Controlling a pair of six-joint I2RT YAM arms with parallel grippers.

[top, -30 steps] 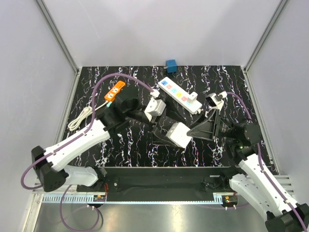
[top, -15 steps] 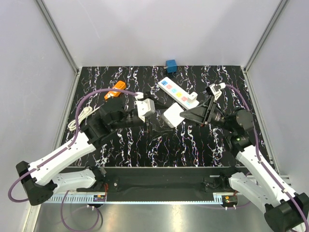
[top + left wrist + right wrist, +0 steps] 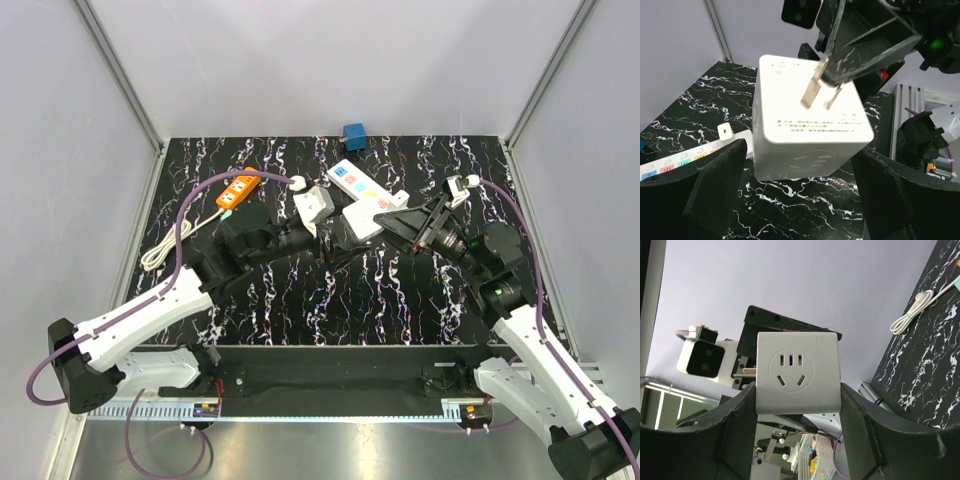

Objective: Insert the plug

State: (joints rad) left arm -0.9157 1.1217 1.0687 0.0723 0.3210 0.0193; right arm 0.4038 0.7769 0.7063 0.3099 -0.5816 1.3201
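- The right end effector (image 3: 797,390) is clamped on the plug (image 3: 798,371), a white cube, with one black finger pressed against each side.
- The plug's socket face looks into the right wrist camera. Its two flat metal prongs (image 3: 811,95) stick out at a right angle to that face, beside one of the right fingers.
- The plug is held up off the desk (image 3: 300,310). In the overhead view it sits just at the near side of the white power strip (image 3: 350,181), roughly mid-desk.
- The left end effector (image 3: 801,150) is spread wide, with a finger on either side of the plug's body (whether either finger touches it cannot be told).
- The two arms meet nose to nose over the middle of the desk, with the plug between them.
- An orange power strip (image 3: 238,188) lies toward the back left, well apart from the plug.
- A coiled white cable (image 3: 165,246) lies by the left edge.
- A small blue block (image 3: 354,135) sits at the back edge, beyond the white power strip.
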